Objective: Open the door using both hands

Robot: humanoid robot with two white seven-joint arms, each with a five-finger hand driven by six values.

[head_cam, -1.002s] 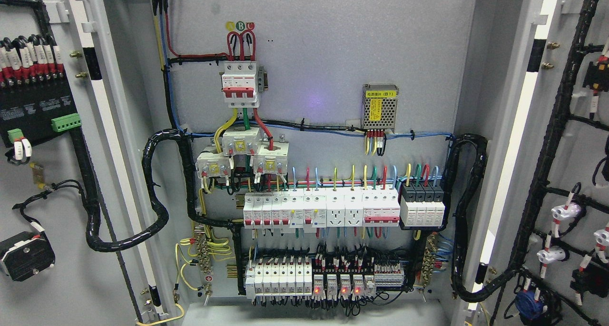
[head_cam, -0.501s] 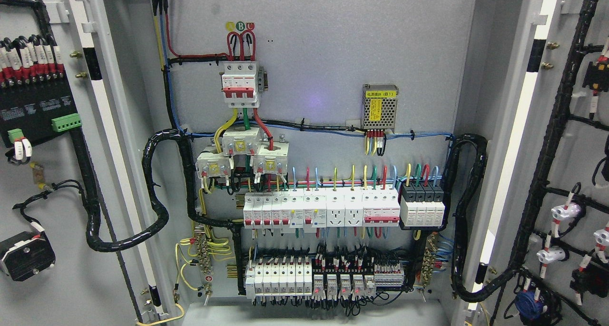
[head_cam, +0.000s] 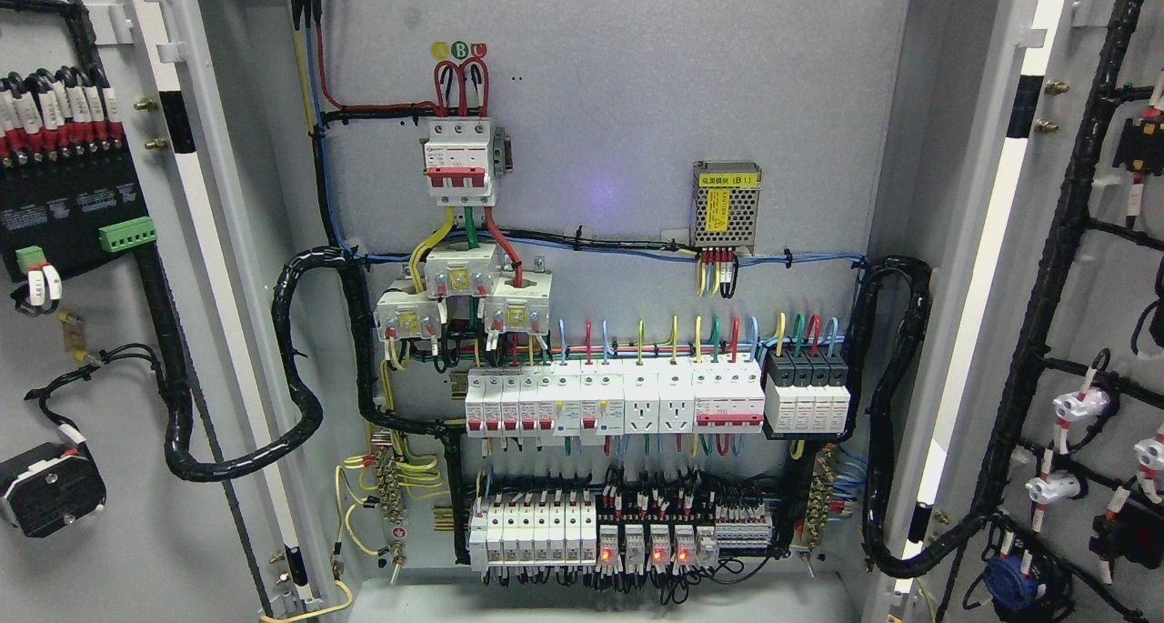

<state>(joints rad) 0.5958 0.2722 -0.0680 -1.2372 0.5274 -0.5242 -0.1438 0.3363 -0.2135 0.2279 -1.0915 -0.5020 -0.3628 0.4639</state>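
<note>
Head view: both grey metal cabinet doors, left and right, stand swung wide, tall edges upright, flanking the wired panel; no robot fingers visible, so their state can't be told

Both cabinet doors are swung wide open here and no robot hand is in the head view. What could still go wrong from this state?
1. The red indicator lights on the bottom row suggest the panel is live, so a hand reaching in could touch energised terminals.
2. The black cable bundle loops from the left door into the cabinet; pushing that door wider might strain it.
3. Both hands are out of view, so their clearance from the right door cannot be checked.
</note>
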